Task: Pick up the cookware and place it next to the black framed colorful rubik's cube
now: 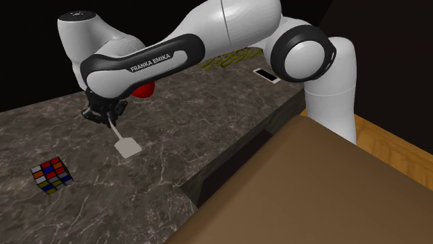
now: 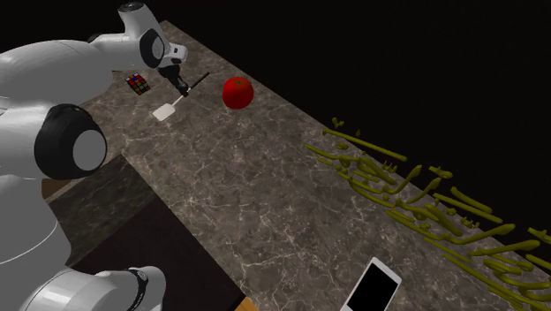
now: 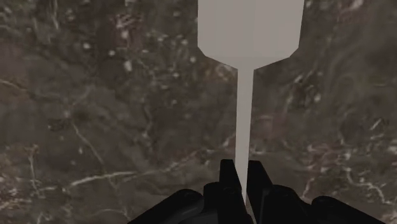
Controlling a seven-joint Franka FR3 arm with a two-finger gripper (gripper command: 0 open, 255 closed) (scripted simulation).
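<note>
Cookware here is a spatula (image 1: 127, 146), rendered pale grey with a black grip: a flat, nearly square blade with chamfered shoulders that narrows into a thin, straight handle. The handle is clasped around its middle between the two black fingers (image 3: 227, 179) of the pincer (image 3: 242, 181), which is clenched on it. The blade is pointed down and away from the pincer, close above the desk (image 1: 208, 118); whether it touches the surface cannot be told.

The spatula is located between the rubik's cube (image 1: 51, 175) and a red apple (image 2: 237, 92). The cube, black-framed with red, blue, yellow and white tiles, is seen near the blade but apart from it, towards the shoulder view's lower left. The apple is round and glossy and is partly hidden behind the arm (image 1: 149, 62) in the shoulder view.

The arm is extended from the stand (image 1: 312, 187) up and over the desk, with the elbow raised and the wrist turned downward, so that the pincer is held above the desk.

The desk is a dark stone-like slab with pale veining. A flat phone (image 2: 373, 287) with a black screen and white rim and a scatter of thin olive-yellow strands (image 2: 415, 194) lie well apart from the spatula. The stand is a plain brown box. A strip of wooden floor (image 1: 388, 138) is visible beside it, and a black area is drawn beyond the desk.
</note>
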